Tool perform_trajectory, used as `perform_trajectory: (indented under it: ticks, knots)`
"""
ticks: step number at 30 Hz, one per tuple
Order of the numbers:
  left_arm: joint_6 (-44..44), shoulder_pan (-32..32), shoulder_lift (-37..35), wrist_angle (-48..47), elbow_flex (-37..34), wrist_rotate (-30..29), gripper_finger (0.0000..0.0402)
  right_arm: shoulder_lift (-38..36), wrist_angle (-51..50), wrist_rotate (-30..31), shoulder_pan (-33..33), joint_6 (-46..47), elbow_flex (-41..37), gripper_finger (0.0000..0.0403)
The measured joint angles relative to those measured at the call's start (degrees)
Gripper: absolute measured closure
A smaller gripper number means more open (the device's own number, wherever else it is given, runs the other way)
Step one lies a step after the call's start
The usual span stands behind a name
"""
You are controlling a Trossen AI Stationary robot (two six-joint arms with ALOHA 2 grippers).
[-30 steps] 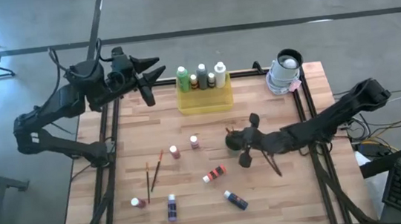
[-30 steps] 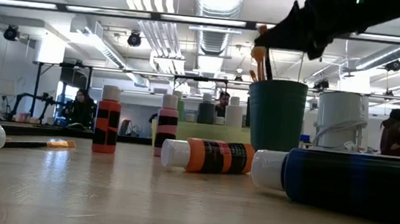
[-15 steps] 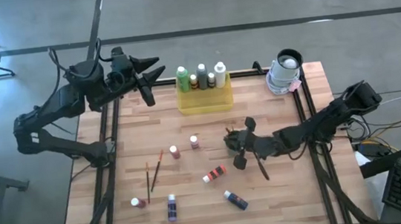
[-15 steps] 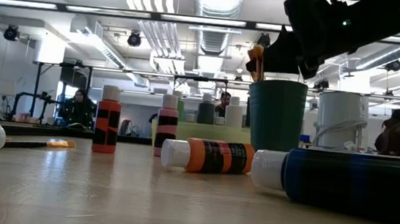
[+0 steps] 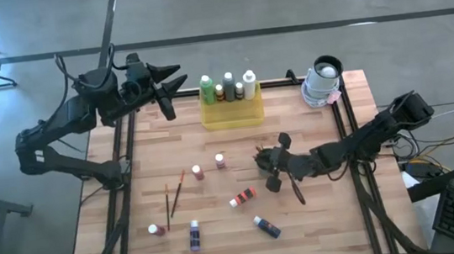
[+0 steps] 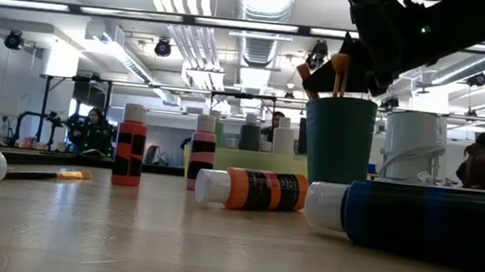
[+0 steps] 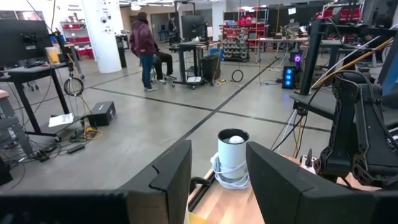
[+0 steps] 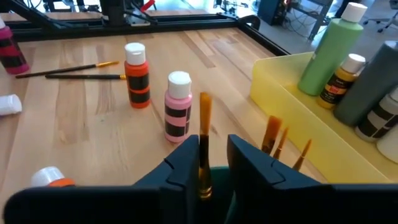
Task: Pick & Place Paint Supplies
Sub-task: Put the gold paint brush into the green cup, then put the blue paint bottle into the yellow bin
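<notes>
Brush [image 8: 204, 134] stands upright between the right pincer's [image 8: 213, 163] slightly parted fingers over the cup [image 6: 338, 141], mid-frame; pink bottle [image 8: 178, 106] beside. Left pincer [image 5: 173, 80], spread, waits upper left.

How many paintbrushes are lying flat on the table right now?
2. One paintbrush lies left of centre; the other paintbrush lies slanted beside it. Others stand in the green cup.

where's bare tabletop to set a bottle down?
Free: the strip between the yellow tray and the upright pink bottle; also the right side, between the white roll and the right gripper. Crowded: the front left, with two brushes and lying bottles.
</notes>
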Motion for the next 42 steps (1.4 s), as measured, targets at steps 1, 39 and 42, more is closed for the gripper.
perform_trajectory:
  ticks: [1,39,42]
  knots:
    - [-0.04,0.0,0.0,0.0,0.0,0.0,0.0243,0.0,0.08,0.01,0.0,0.0,0.0,0.0311]
    - [-0.37,0.0,0.66,-0.15,0.0,0.31,0.0243,-32.13,0.53,0.43,0.0,-23.65,19.47,0.0229]
    - [-0.35,0.0,0.66,-0.22,0.0,0.31,0.0243,-32.32,0.46,0.41,0.0,-24.53,22.36,0.0239]
